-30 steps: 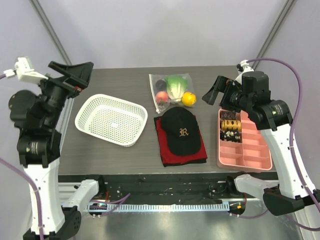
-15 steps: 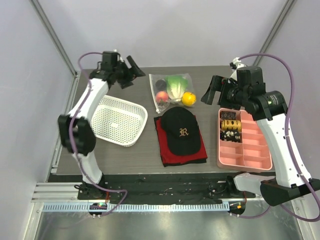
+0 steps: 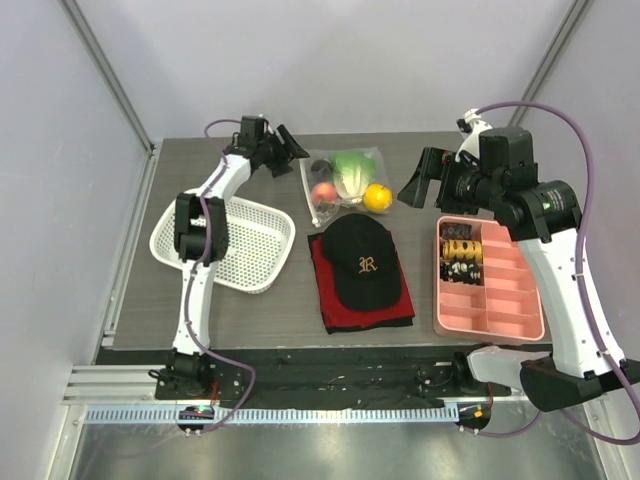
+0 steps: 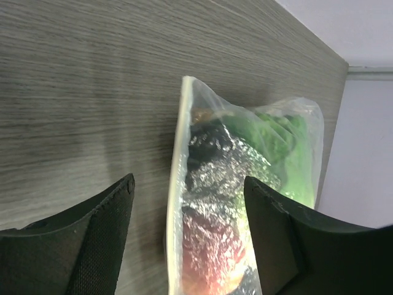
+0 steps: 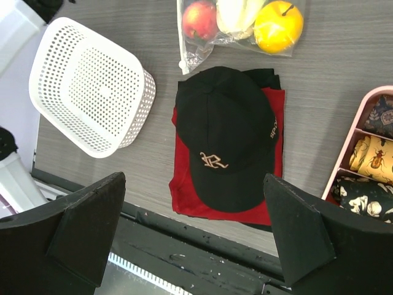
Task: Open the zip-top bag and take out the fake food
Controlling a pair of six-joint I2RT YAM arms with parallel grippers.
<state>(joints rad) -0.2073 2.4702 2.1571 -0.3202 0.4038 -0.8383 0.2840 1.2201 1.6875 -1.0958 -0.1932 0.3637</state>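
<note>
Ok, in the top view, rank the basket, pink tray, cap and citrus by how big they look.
1. Basket and tray: largest, too alike to rank.
2. Cap.
3. Citrus, smallest.

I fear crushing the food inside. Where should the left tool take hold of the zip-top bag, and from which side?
Probably the flat zip strip along the left edge of the zip-top bag, from the basket side: the fake food bulges right of it, and the left tool faces that edge.
</note>
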